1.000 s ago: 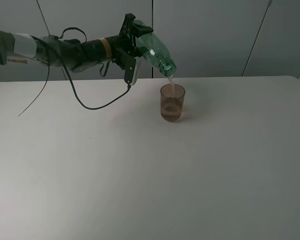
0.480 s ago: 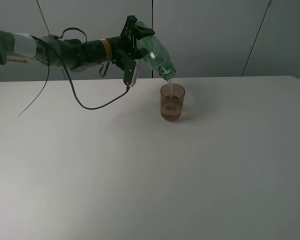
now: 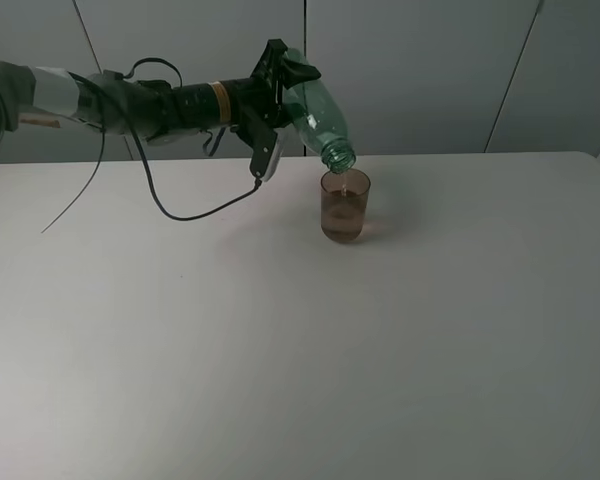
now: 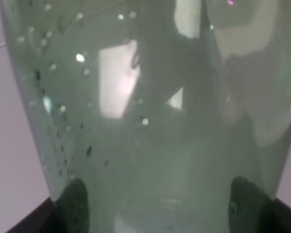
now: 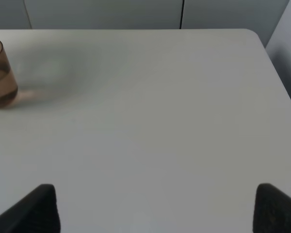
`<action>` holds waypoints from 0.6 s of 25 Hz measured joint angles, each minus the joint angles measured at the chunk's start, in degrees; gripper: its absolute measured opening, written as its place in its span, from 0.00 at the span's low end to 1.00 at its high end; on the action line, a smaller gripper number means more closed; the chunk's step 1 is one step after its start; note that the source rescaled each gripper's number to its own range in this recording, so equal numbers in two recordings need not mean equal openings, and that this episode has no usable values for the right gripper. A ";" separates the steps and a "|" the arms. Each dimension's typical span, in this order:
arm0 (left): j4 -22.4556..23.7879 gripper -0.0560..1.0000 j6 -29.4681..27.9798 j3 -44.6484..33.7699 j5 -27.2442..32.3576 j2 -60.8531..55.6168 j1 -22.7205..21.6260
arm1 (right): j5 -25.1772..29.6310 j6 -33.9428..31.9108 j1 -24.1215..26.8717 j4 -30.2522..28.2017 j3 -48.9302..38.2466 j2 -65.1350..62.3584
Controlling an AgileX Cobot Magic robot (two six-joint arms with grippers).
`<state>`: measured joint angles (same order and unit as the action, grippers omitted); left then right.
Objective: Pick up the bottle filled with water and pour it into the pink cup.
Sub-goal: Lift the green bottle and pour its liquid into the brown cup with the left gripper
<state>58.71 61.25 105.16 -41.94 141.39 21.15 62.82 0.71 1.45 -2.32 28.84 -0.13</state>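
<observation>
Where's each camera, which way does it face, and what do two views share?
Exterior high: high up, facing down on the table; left arm, left pincer holding bottle over pink cup.
Left wrist: left arm, staring through the bottle; fingertips show.
Right wrist: right arm, across the table; open right pincer.
Shared: pink cup, exterior and right wrist.

The left arm is a dark round tube, turning grey and white toward the shoulder, with a yellow band near the wrist. A black cable loops under it, beside a thinner wire. The left jaws are black with a pale plate. The right jaws show only two dark tips.
</observation>
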 joint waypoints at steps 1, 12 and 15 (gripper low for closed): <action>0.00 0.05 0.36 0.00 0.00 0.00 0.00 | 0.00 0.00 0.00 0.00 0.00 0.00; 0.68 0.05 3.02 0.00 0.44 0.00 0.18 | 0.00 0.00 0.00 0.00 0.00 0.00; 0.94 0.05 4.45 0.00 0.66 0.00 0.39 | 0.00 0.00 0.00 0.00 0.00 0.00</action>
<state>59.66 65.70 105.16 -41.28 141.39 21.53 62.82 0.71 1.45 -2.32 28.84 -0.13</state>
